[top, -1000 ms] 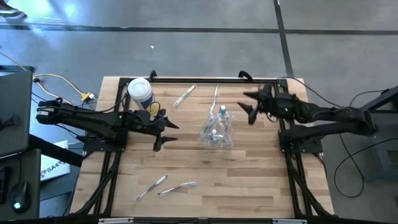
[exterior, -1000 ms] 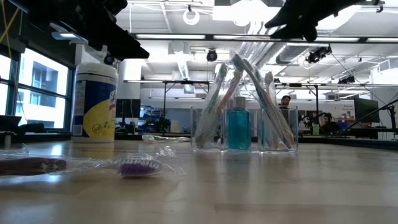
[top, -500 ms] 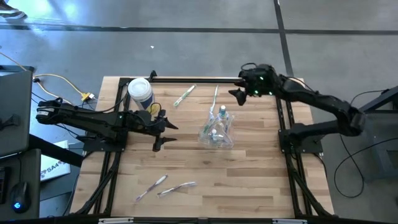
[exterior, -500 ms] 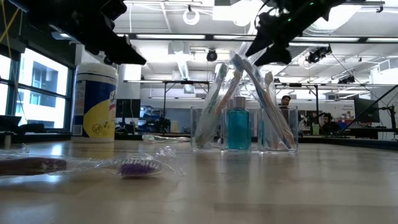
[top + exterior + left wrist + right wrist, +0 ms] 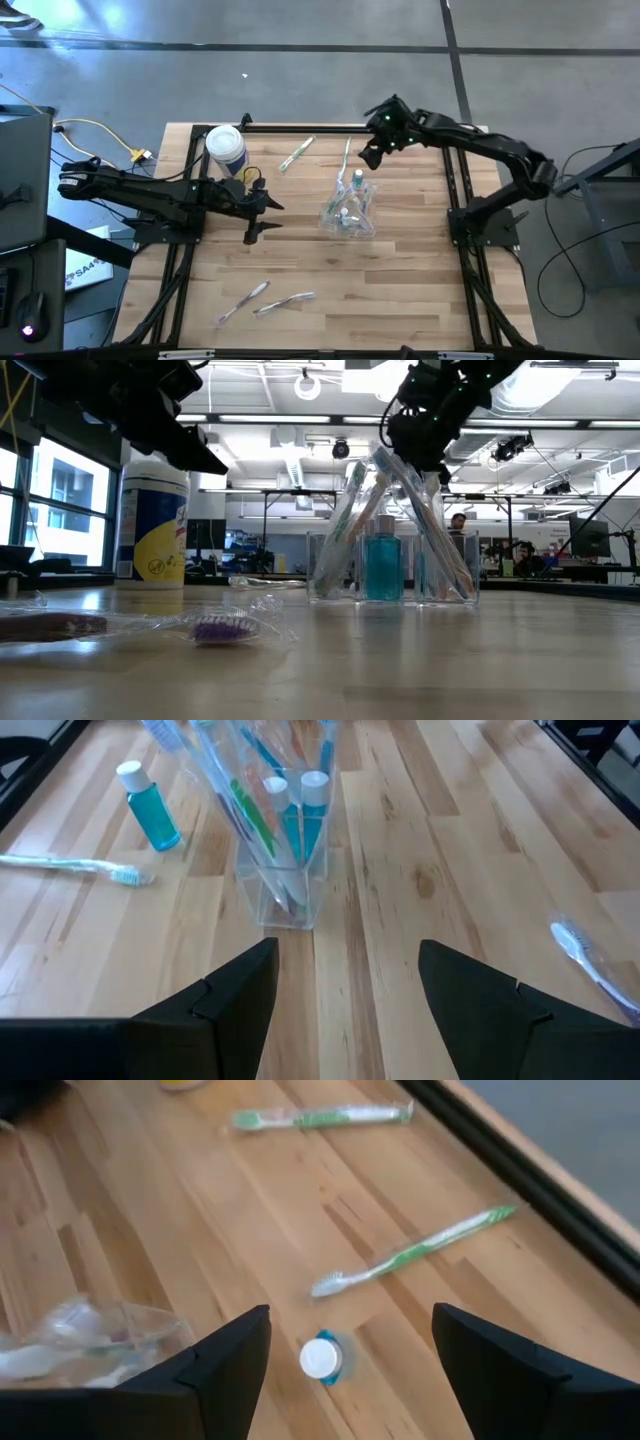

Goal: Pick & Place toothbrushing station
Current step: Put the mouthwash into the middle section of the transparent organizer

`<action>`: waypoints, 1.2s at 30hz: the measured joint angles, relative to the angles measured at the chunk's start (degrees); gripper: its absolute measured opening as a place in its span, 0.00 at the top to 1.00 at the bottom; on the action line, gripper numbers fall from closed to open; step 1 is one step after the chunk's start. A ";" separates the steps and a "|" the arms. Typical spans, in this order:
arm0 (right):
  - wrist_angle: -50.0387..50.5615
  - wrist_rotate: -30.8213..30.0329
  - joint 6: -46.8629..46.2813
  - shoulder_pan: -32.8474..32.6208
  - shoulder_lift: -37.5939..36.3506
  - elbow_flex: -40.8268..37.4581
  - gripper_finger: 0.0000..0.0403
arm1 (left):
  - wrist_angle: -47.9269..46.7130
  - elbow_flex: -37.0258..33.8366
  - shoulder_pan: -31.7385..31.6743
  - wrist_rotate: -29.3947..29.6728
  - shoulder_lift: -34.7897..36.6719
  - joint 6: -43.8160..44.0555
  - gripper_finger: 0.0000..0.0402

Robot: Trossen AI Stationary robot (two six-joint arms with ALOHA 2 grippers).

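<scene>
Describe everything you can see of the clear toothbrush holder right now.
The toothbrushing station is a small boxy holder of see-through plastic, standing upright on the wooden table near its middle. Its compartments hold several toothbrushes leaning against each other and blue bottles with white caps. Neither gripper touches it: the left gripper is open, facing it from a short way off; the right gripper hovers open over the separate small blue bottle beside it.

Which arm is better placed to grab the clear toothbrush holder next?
Probably left: the left gripper is open and faces the toothbrush holder directly. The right gripper hovers beyond it, over the small blue bottle.
</scene>
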State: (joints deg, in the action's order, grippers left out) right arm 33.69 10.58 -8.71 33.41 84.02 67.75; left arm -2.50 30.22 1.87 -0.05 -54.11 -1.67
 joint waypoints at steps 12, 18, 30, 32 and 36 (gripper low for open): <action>2.27 0.47 0.00 -1.79 6.45 0.21 0.33 | -0.71 0.00 0.02 0.01 0.00 0.02 0.40; 1.71 -0.44 1.07 -4.64 8.52 0.21 0.33 | -0.70 0.00 0.02 0.00 0.00 0.47 0.40; 1.75 -4.68 1.07 -6.03 8.40 0.21 0.33 | -0.70 0.00 0.00 -0.05 0.00 1.14 0.40; 1.79 -4.67 1.02 -6.03 8.40 0.21 0.33 | -0.73 0.01 0.00 -0.07 0.00 1.90 0.40; 3.07 -4.68 -0.11 -6.03 8.40 0.19 0.33 | -1.14 0.02 0.00 -0.67 0.00 2.18 0.40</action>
State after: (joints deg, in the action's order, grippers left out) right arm 36.76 5.90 -8.82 27.38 92.42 67.94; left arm -3.64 30.24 1.87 -0.72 -54.11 0.51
